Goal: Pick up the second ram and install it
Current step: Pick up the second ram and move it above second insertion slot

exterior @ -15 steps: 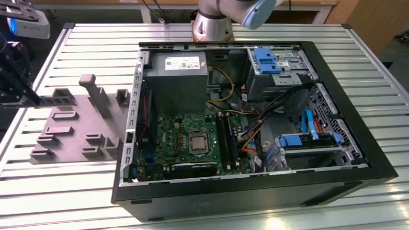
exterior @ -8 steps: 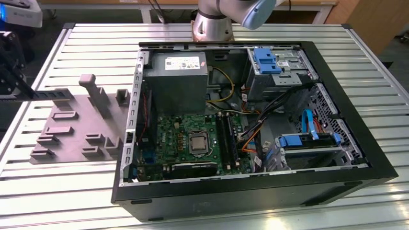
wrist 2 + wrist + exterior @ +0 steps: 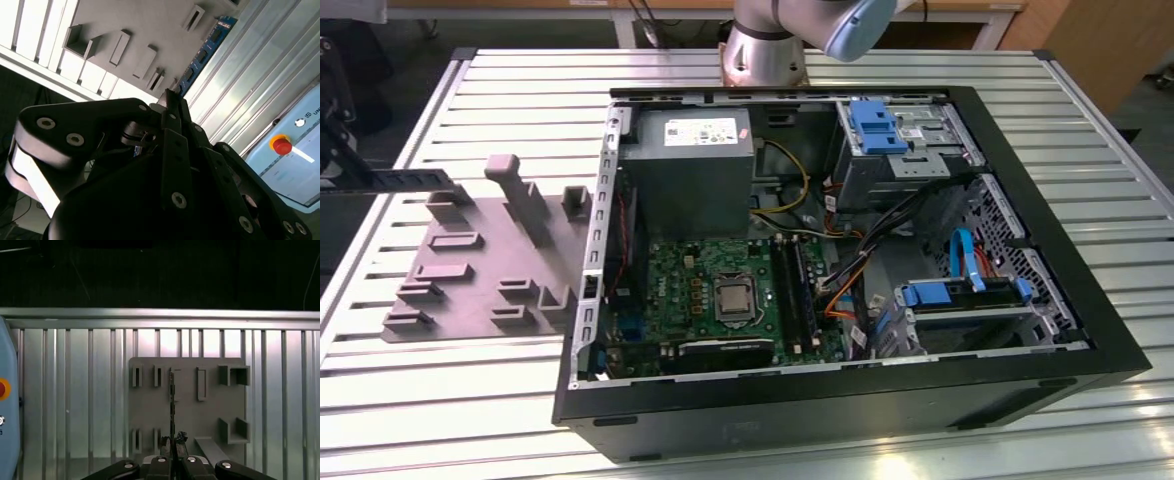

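The second ram (image 3: 205, 50) is a thin blue board with dark chips, and my gripper (image 3: 170, 97) is shut on one end of it. Seen edge-on in the first wrist view, the ram (image 3: 171, 400) sticks out from the gripper (image 3: 172, 442) over the grey moulded tray (image 3: 150, 410). In the exterior view the ram (image 3: 424, 179) hangs at the far left, above the far end of the tray (image 3: 467, 270), with the gripper (image 3: 367, 183) at the frame's edge. The green motherboard (image 3: 707, 290) with its black socket rails (image 3: 790, 285) lies inside the open computer case (image 3: 854, 390).
The case also holds a grey power supply (image 3: 687, 170), blue-tabbed drive cages (image 3: 887, 135) and loose cables (image 3: 854, 290). A tall peg rises from the tray. A red stop button (image 3: 281, 145) sits beside the slatted metal table (image 3: 454, 400). The arm's base (image 3: 767, 50) stands behind the case.
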Tool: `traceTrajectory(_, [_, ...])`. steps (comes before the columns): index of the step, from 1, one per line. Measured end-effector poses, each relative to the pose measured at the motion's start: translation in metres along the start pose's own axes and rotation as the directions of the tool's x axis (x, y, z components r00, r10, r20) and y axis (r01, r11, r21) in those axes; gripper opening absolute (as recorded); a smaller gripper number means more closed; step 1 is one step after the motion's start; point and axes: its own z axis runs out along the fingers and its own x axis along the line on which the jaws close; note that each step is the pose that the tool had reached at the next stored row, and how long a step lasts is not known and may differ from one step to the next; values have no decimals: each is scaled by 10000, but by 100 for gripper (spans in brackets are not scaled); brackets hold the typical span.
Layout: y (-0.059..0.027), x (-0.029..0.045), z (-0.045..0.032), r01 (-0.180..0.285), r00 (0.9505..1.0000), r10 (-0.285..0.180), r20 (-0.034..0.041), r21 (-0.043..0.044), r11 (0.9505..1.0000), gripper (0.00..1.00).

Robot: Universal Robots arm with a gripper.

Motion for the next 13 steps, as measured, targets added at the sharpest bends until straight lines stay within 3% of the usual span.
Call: traceTrajectory(13, [4,-24,-389,0,10000,0,-1,-1,10000,14])
